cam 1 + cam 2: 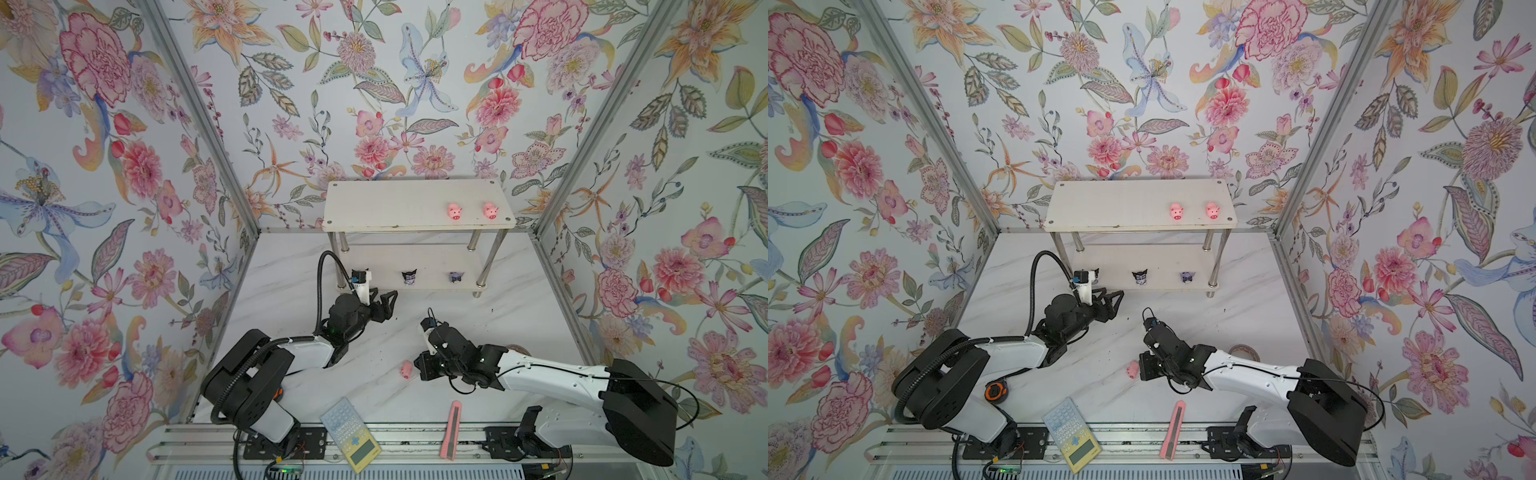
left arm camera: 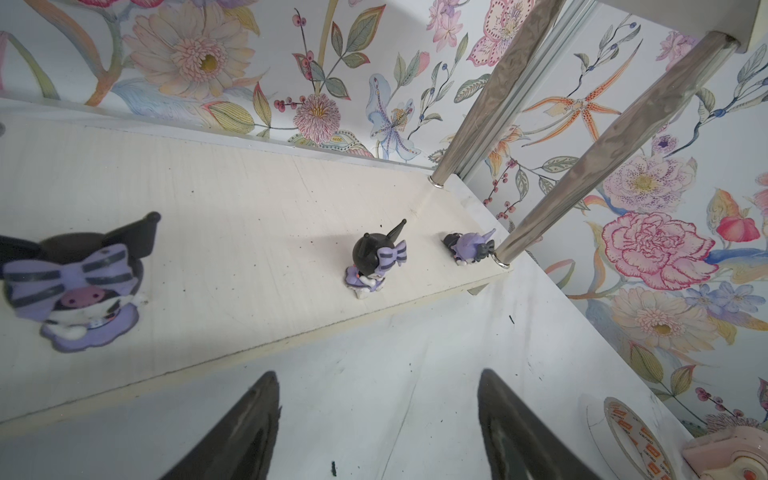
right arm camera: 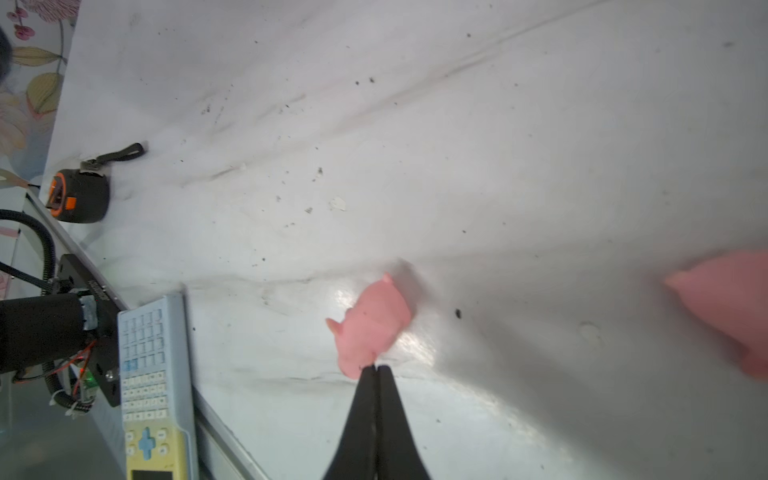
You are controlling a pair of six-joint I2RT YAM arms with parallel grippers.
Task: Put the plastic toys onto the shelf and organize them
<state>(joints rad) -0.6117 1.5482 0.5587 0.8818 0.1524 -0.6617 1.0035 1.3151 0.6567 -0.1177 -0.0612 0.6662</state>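
Floral wallpaper closes the booth on three sides, and a white marbled tabletop (image 1: 519,299) carries everything. At its back stands the shelf (image 1: 395,199). In both top views two pigs (image 1: 454,211) sit side by side toward the right end of the upper board, and three black-and-purple figurines (image 2: 376,262) stand spaced along the front of the lower one. We judge the figurines done and the pigs the step in hand.

The left gripper (image 2: 376,376) hangs released and empty just in front of the lower board, near its left end. The right gripper (image 3: 376,368) is low over the near middle of the tabletop, its jaws clenched flat against each other. A pig (image 3: 374,324) lies on the tabletop right at the tips, not quite touching them. We see none of it between the jaws, so we take it as not grasped. A second pig (image 3: 731,307), blurred, lies near by in the right wrist view.

As we read it, the next move calls for parting the jaws and setting them astride the pig's body, not its edge. They then close, lift it to the upper board and set it down in line with the pair. The toy is small and rounded, so an off-centre pinch may squirt it away.
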